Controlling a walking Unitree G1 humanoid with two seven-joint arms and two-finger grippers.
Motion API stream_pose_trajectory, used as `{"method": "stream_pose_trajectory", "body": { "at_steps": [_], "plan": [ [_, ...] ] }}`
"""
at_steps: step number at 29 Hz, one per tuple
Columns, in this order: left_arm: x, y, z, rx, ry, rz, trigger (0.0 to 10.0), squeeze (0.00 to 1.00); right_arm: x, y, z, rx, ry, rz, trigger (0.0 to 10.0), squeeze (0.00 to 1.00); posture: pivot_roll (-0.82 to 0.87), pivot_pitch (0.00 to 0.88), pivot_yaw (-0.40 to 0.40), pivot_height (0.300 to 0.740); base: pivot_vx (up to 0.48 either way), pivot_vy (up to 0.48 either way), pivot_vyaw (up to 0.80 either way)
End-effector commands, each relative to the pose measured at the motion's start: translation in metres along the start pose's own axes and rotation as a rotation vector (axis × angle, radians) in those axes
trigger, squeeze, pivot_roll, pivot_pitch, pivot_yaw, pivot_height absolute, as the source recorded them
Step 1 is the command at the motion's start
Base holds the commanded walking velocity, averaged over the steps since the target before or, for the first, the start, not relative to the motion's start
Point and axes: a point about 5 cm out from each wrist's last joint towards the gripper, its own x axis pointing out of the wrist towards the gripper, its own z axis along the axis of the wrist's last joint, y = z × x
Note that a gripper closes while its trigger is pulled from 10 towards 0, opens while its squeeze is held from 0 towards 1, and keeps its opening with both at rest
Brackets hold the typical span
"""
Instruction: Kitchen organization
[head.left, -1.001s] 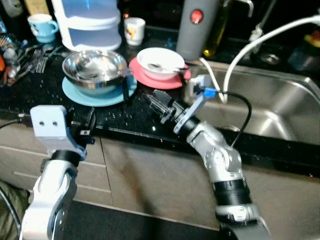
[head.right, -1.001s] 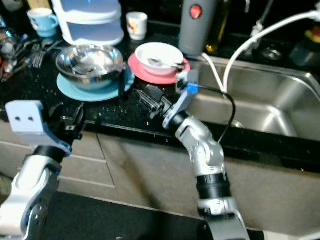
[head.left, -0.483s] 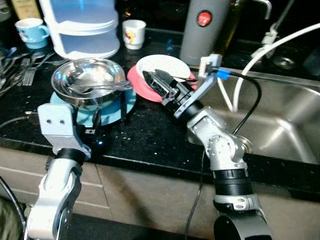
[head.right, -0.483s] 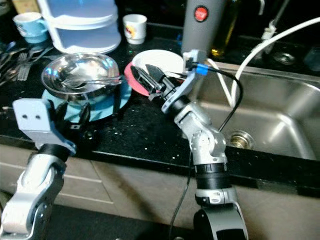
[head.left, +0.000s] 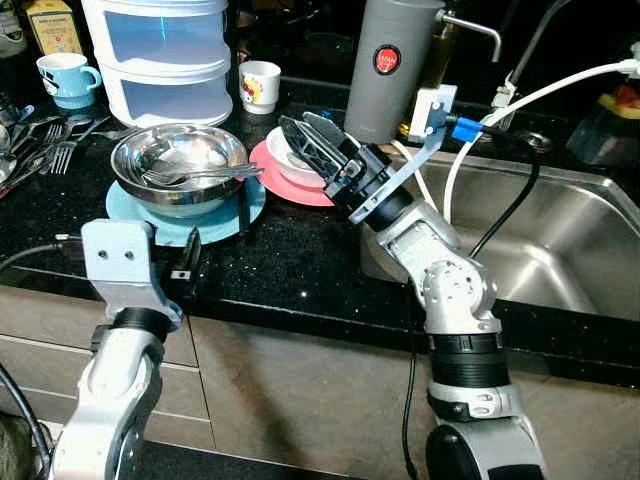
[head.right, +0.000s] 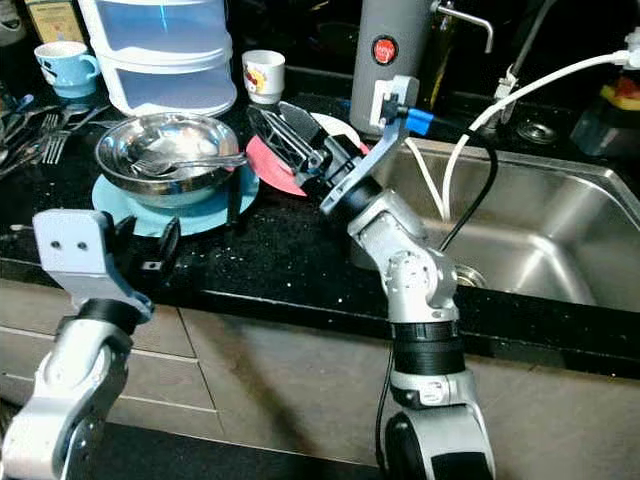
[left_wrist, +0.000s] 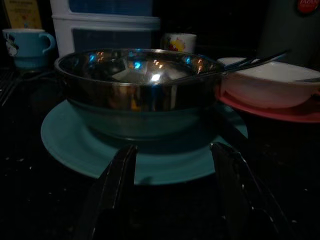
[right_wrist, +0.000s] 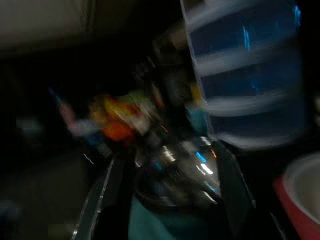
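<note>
On the black table (head.left: 290, 265) beside the sink (head.left: 560, 225), dishes remain unsorted: the right gripper (head.left: 305, 138), spread and empty, hovers over the white bowl (head.left: 285, 160); the left gripper (left_wrist: 172, 187) is spread before the steel bowl (head.left: 178, 165).

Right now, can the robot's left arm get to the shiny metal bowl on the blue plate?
Probably yes. The left gripper sits low at the counter edge, its open fingers aimed at the round blue plate under the shiny metal bowl, with only bare black counter between.
</note>
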Motion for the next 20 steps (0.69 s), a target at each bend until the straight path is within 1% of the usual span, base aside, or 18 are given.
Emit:
{"method": "stream_pose_trajectory", "body": {
  "at_steps": [1, 2, 4, 5, 6, 7, 8, 10, 11, 12, 13, 16, 19, 20],
  "plan": [
    [-0.003, -0.005, 0.003, -0.003, -0.015, -0.013, 10.0, 0.0, 0.0, -0.003, -0.008, -0.04, 0.047, -0.029, 10.0, 0.78, 0.14, 0.01, -0.081, 0.74, 0.0, 0.0, 0.0],
    [-0.004, -0.006, 0.003, -0.007, -0.013, -0.016, 10.0, 0.0, 0.0, -0.003, -0.009, -0.055, 0.053, -0.033, 10.0, 1.0, 0.14, 0.01, -0.081, 0.74, 0.0, 0.0, 0.0],
    [-0.005, -0.007, 0.003, -0.012, -0.01, -0.019, 10.0, 0.0, 0.0, -0.002, -0.009, -0.067, 0.057, -0.025, 10.0, 1.0, 0.14, 0.013, -0.081, 0.74, 0.0, 0.0, 0.0],
    [-0.01, -0.011, 0.004, -0.016, 0.001, -0.036, 10.0, 0.0, 0.003, 0.005, -0.011, -0.207, 0.104, 0.025, 10.0, 1.0, 0.14, 0.018, -0.08, 0.74, 0.0, 0.0, 0.0],
    [-0.01, -0.011, 0.004, -0.016, 0.001, -0.036, 10.0, 0.0, 0.003, 0.005, -0.011, -0.207, 0.104, 0.025, 10.0, 1.0, 0.14, 0.018, -0.08, 0.74, 0.0, 0.0, 0.0],
    [-0.012, -0.013, 0.004, -0.017, 0.004, -0.042, 10.0, 0.0, 0.006, 0.01, -0.012, -0.289, 0.127, 0.05, 10.0, 1.0, 0.14, 0.02, -0.078, 0.74, 0.0, 0.0, 0.0],
    [-0.014, -0.014, 0.005, -0.018, 0.005, -0.045, 10.0, 0.0, 0.007, 0.013, -0.013, -0.34, 0.141, 0.066, 10.0, 1.0, 0.14, 0.021, -0.077, 0.74, 0.0, 0.0, 0.0],
    [-0.017, -0.017, 0.007, -0.026, 0.008, -0.047, 10.0, 0.0, 0.014, 0.021, -0.009, -0.384, 0.126, 0.089, 10.0, 1.0, 0.15, 0.023, -0.079, 0.74, 0.0, 0.0, 0.0],
    [-0.019, -0.018, 0.008, -0.028, 0.009, -0.049, 10.0, 0.0, 0.018, 0.024, -0.007, -0.398, 0.113, 0.094, 10.0, 0.82, 0.15, 0.023, -0.079, 0.74, 0.0, 0.0, 0.0],
    [-0.02, -0.019, 0.008, -0.029, 0.01, -0.05, 10.0, 0.0, 0.02, 0.026, -0.005, -0.41, 0.102, 0.095, 10.0, 0.35, 0.15, 0.023, -0.079, 0.74, 0.0, 0.0, 0.0],
    [-0.022, -0.02, 0.008, -0.03, 0.015, -0.047, 10.0, 0.0, 0.024, 0.027, -0.003, -0.424, 0.09, 0.088, 10.0, 0.0, 0.16, 0.025, -0.085, 0.74, 0.0, 0.0, 0.0],
    [-0.023, -0.02, 0.008, -0.03, 0.02, -0.044, 10.0, 0.0, 0.025, 0.029, -0.004, -0.426, 0.09, 0.099, 10.0, 0.0, 0.16, 0.025, -0.085, 0.74, 0.0, 0.0, 0.0],
    [-0.026, -0.021, 0.007, -0.023, 0.029, -0.037, 10.0, 0.0, 0.028, 0.033, -0.005, -0.55, 0.099, 0.137, 10.0, 0.0, 0.16, 0.028, -0.089, 0.74, 0.0, 0.0, 0.0],
    [-0.026, -0.021, 0.007, -0.023, 0.029, -0.037, 10.0, 0.0, 0.028, 0.033, -0.005, -0.55, 0.099, 0.137, 10.0, 0.0, 0.16, 0.028, -0.089, 0.74, 0.0, 0.0, 0.0]
  ]
}}
